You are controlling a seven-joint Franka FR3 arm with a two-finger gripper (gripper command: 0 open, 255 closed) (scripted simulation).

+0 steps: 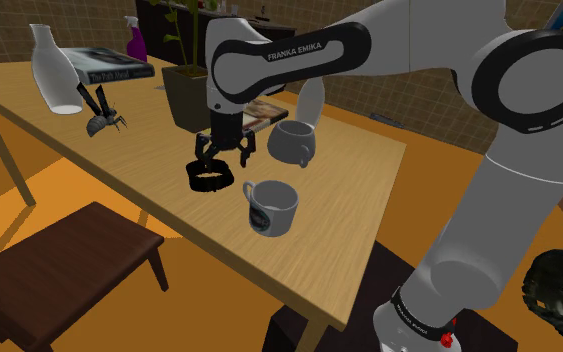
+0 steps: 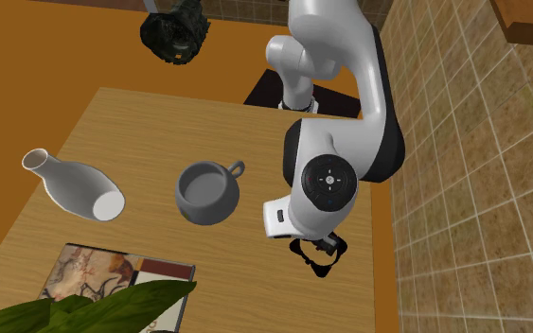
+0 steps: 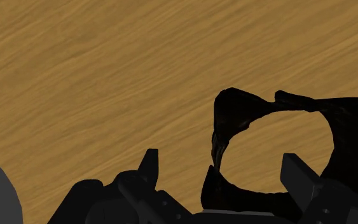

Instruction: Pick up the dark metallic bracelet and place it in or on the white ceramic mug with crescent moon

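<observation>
The dark bracelet [image 1: 210, 178] is a black ring low over the wooden table [image 1: 349, 250], directly under my gripper [image 1: 221, 158]. In the wrist view the fingers stand apart: one fingertip [image 3: 149, 164] is outside the bracelet [image 3: 225, 127], the other [image 3: 296, 170] is over its hole, and neither presses the rim. I cannot tell whether the ring rests on the wood. The white mug with a dark emblem [image 1: 270, 207] stands upright just to the shoulder view's right of the bracelet, nearer the table's front edge. In the second exterior view the bracelet [image 2: 319, 257] hangs below the hand near the table's right edge.
A grey mug [image 1: 294, 142] [image 2: 205, 192] stands behind the white one. A plant pot [image 1: 194, 90], a magazine [image 2: 113, 274], a white vase [image 1: 54, 68], a book [image 1: 109, 65] and an insect figure [image 1: 102, 118] fill the far side. A dark bench [image 1: 59, 265] stands beside the table.
</observation>
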